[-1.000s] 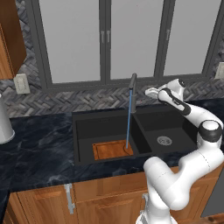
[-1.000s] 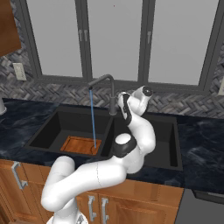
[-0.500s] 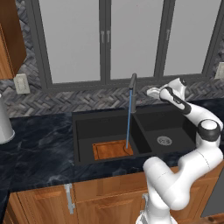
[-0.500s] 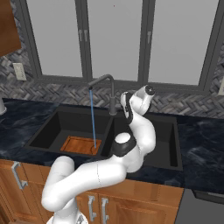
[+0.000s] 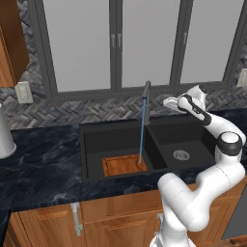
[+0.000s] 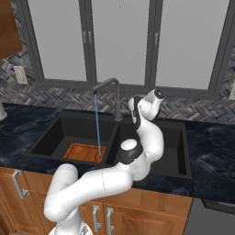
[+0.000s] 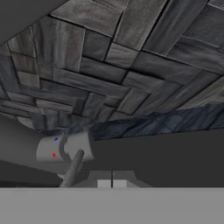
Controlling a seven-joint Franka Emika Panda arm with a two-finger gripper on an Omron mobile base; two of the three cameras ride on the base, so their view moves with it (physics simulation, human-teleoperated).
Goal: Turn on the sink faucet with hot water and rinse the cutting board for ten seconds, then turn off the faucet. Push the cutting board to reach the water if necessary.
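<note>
Water (image 5: 142, 130) ran in a thin blue stream from the tip of the faucet (image 5: 146, 90) straight down onto the cutting board (image 5: 123, 165), landing near the board's right edge. That board lay flat on the floor of the larger basin of the black sink (image 5: 91, 144), toward its front and close to the divider between the two basins. The smaller basin held a round silver drain (image 5: 180, 155). In the right base view the faucet (image 6: 111, 88) arched left over the large basin, with the stream (image 6: 97, 124) dropping to the board (image 6: 84, 151). The end effector (image 5: 168, 102) sat behind the small basin, just right of the faucet's base and near the herringbone tile wall (image 5: 62, 112); its fingers were closed together and held nothing. In the hand view the fingertips (image 7: 104, 183) rose side by side, touching, just beside the faucet's grey lever (image 7: 73, 168) and its base marked with red and blue dots, the dark marbled surface (image 7: 157, 122) beyond
</note>
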